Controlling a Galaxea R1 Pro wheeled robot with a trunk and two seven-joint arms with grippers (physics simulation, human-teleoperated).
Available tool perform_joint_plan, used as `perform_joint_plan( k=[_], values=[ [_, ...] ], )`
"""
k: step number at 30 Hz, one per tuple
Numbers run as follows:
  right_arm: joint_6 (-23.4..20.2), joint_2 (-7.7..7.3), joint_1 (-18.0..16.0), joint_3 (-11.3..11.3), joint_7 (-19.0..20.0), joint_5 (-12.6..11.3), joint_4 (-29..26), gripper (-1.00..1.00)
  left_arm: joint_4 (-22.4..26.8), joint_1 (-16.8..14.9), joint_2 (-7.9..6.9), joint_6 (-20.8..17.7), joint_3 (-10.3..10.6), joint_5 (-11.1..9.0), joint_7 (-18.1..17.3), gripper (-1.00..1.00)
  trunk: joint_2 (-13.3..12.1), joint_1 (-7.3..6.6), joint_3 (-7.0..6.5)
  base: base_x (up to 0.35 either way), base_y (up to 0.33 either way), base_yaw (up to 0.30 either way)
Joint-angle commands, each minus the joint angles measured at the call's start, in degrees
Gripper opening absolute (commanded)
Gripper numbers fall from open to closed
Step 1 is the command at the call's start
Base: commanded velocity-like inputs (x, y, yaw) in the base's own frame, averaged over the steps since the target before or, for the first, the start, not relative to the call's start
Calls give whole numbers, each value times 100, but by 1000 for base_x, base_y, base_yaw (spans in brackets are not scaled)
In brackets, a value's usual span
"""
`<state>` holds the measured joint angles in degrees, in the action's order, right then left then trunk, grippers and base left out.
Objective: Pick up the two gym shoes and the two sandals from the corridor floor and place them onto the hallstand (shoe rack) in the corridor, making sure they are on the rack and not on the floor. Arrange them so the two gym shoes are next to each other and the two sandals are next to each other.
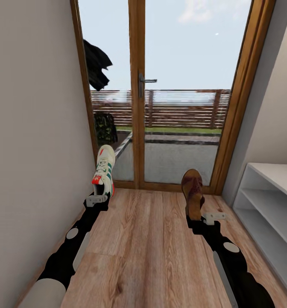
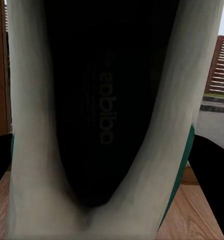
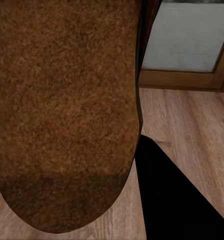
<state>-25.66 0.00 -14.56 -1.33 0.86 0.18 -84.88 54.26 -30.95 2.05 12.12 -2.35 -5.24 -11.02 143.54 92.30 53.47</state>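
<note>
A narrow corridor with plain pale walls (image 1: 32, 128) and a wood-plank floor (image 1: 147, 256) ends at a wood-framed glass door (image 1: 169, 85) with a metal handle (image 1: 143, 82). Outside, a slatted fence (image 1: 182, 109) and bright sky.

Both arms stretched forward, low. Left gripper (image 1: 101, 197) clamped on gym shoe (image 1: 104, 169) heel; right gripper (image 1: 197, 218) clamped on sandal (image 1: 192, 190) heel.
</note>
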Motion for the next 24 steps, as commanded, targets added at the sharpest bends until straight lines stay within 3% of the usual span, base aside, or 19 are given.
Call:
perform_joint_plan(
  k=[1,7,24],
  values=[
    [-35,0,-3,-3,-4,-18,-12,-100,-3,-5,6,0,-19,-54,-50,-100,2,-1,6,6,7,0],
    [-35,0,-3,-7,-7,-18,-19,-100,-3,-4,6,0,-12,-56,-50,-100,2,-1,6,128,91,-94],
    [-35,0,-3,-8,-7,-18,-19,-100,-3,-5,6,0,-11,-52,-50,-100,2,-1,6,214,214,-292]
  ],
)
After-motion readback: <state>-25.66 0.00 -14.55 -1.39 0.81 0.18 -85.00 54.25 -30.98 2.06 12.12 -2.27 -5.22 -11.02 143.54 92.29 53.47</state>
